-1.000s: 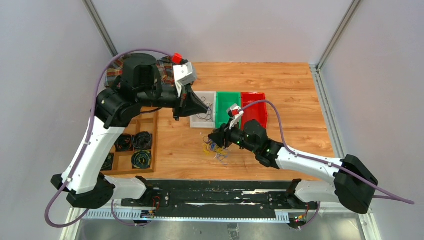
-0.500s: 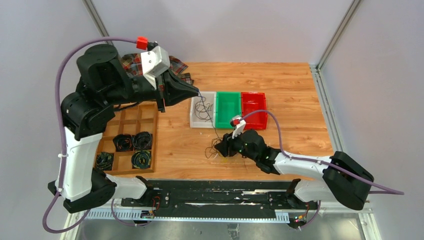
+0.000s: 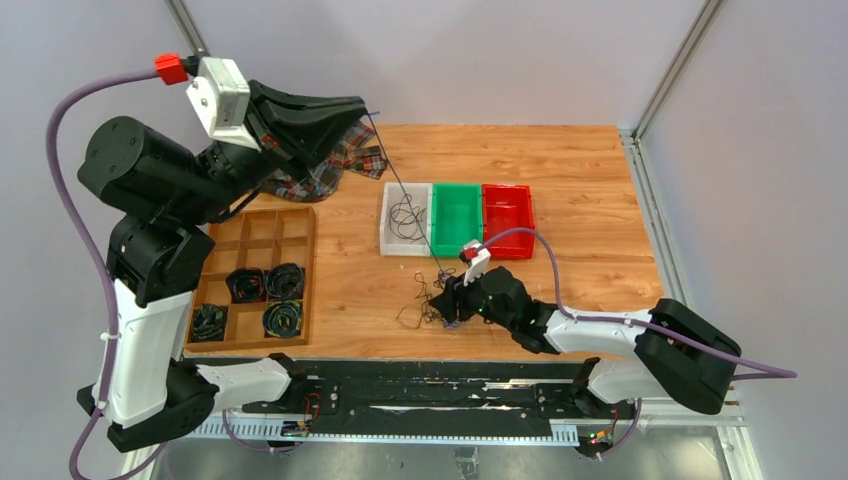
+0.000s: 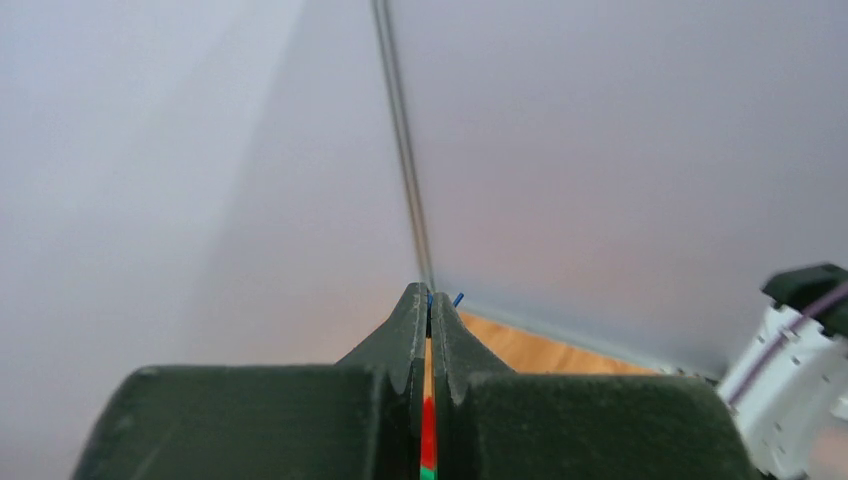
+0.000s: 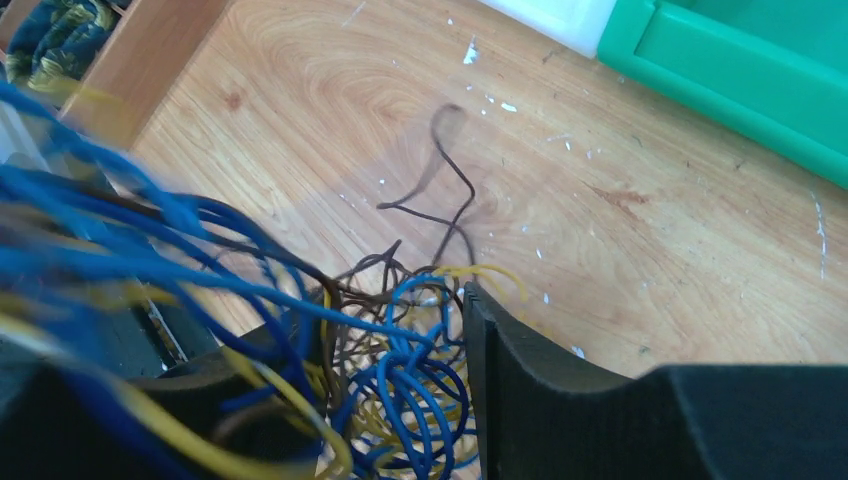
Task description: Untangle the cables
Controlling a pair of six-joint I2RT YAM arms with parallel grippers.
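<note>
Light wooden table [image 3: 600, 200]: tangle of string-thin blue, yellow and dark brown cables [image 3: 428, 300] sits near front edge, just below white bin [image 3: 385, 247]. Right fingers [image 3: 447, 298] down in pile, spread apart, loops loose between them. Left fingers [image 3: 362, 105] way up high, pinched tight on one thin dark strand [image 3: 405, 190], pulled taut from tangle.

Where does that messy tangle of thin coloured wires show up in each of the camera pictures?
Top external: the tangle lies on the near middle of the table.
Left wrist: the tangle is not in it; only a blue wire end pokes out at the picture's centre.
Right wrist: the tangle fills the lower left.
Shared landmark: the wooden tabletop.
</note>
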